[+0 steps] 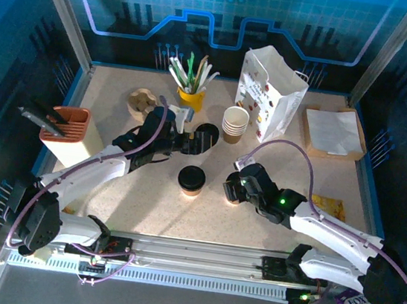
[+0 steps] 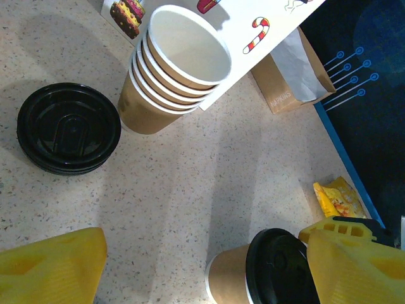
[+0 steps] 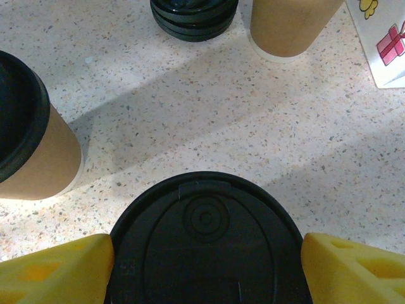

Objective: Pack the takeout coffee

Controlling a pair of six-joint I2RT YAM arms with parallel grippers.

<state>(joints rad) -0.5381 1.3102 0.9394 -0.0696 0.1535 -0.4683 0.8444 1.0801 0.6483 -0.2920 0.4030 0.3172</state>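
Now: right gripper (image 3: 207,269) straddles right coffee cup (image 3: 205,218); pinching or not, cannot tell. Seat fingers (image 3: 57,272) squarely, lift upright toward far white bag (image 1: 271,93).

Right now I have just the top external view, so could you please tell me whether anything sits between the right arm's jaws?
Observer: Yes. On the right wrist view, the round black plastic lid of a small brown kraft-paper cup sits between the right jaws. I cannot tell whether they press it.
Operator: Thank you. How deep is the stack of loose black lids?
Observer: Several lids deep, judging by the rims on the left wrist view.
Operator: And are the left jaws holding anything?
Observer: No, they stand open and empty. The other black-lidded kraft-paper cup stands close by one yellow finger.
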